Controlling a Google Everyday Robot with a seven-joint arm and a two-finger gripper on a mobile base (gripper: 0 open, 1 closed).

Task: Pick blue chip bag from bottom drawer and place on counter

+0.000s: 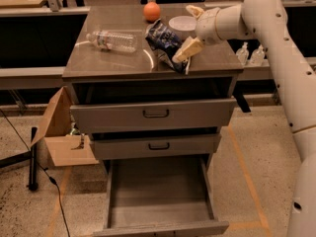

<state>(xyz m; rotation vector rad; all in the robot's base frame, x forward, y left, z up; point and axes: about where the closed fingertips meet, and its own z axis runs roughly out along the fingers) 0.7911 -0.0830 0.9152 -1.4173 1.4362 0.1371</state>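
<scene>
gripper claw (pixel 181 33): spread wide, over the counter (pixel 113 58)
blue chip bag (pixel 160 36): on counter, right by the claw; print unreadable
bottom drawer (pixel 158 191): open, well below

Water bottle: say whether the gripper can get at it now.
Probably yes: the gripper is over the counter's right side at the blue chip bag, and the water bottle lies uncovered on the left, with only that bag between them.
</scene>
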